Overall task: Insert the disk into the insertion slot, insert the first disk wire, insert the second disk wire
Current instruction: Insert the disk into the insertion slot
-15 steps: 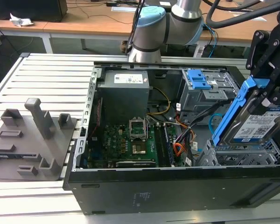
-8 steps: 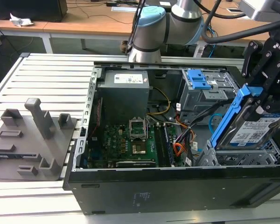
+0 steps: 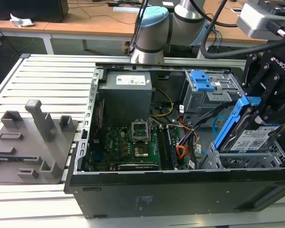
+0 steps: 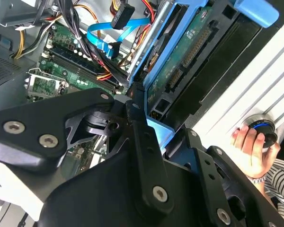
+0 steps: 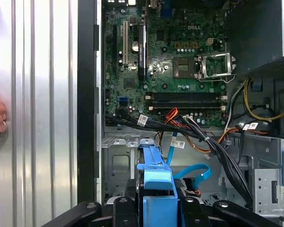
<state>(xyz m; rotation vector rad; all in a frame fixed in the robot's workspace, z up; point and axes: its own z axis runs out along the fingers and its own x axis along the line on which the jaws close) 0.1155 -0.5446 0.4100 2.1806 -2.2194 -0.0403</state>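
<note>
Disk (image 3: 254,137) held tilted over the insertion slot (image 3: 242,162), not yet seated.
The gripper (image 3: 263,110) has its jaws clenched on the disk; insertion likely goes best squared to the bay just beneath the jaws, with the second disk wire (image 5: 195,172), beside them, kept unpinched.

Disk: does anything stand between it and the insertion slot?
Nothing solid shows. The disk is tilted, its lower edge at the insertion slot. In the first wrist view, the second disk wire loops close beside the disk, possibly in its path.
</note>
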